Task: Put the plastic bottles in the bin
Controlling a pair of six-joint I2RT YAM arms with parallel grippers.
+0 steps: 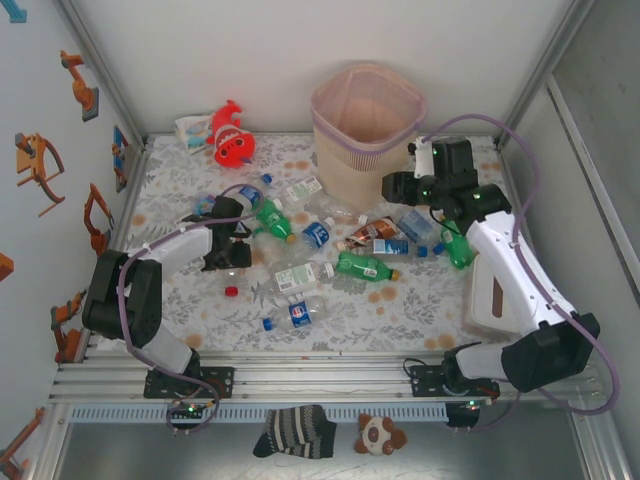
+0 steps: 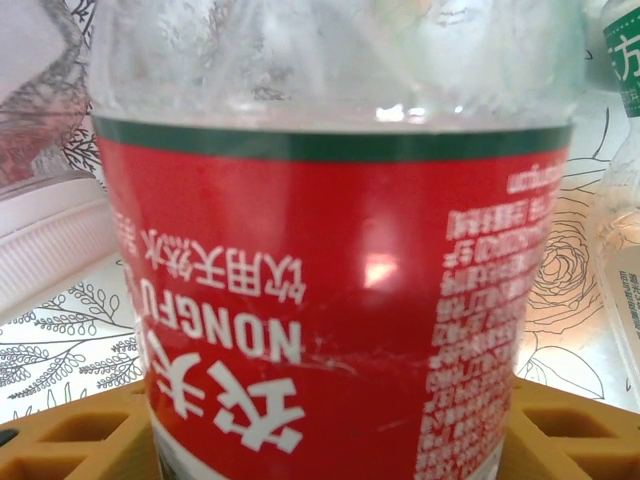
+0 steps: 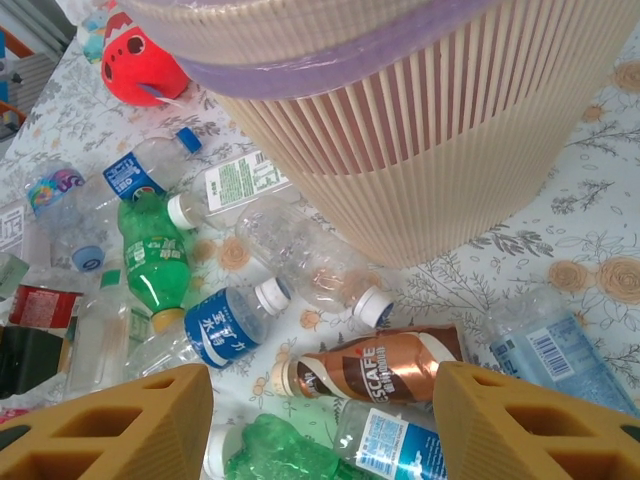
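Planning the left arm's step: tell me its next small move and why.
Probably close the left gripper firmly on the red-labelled bottle: it sits between the fingers, though a firm grip isn't evident yet.

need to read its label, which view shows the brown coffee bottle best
Right wrist: the brown coffee bottle lies close and large, its label legible. Top external shows it small, label too tiny to read.
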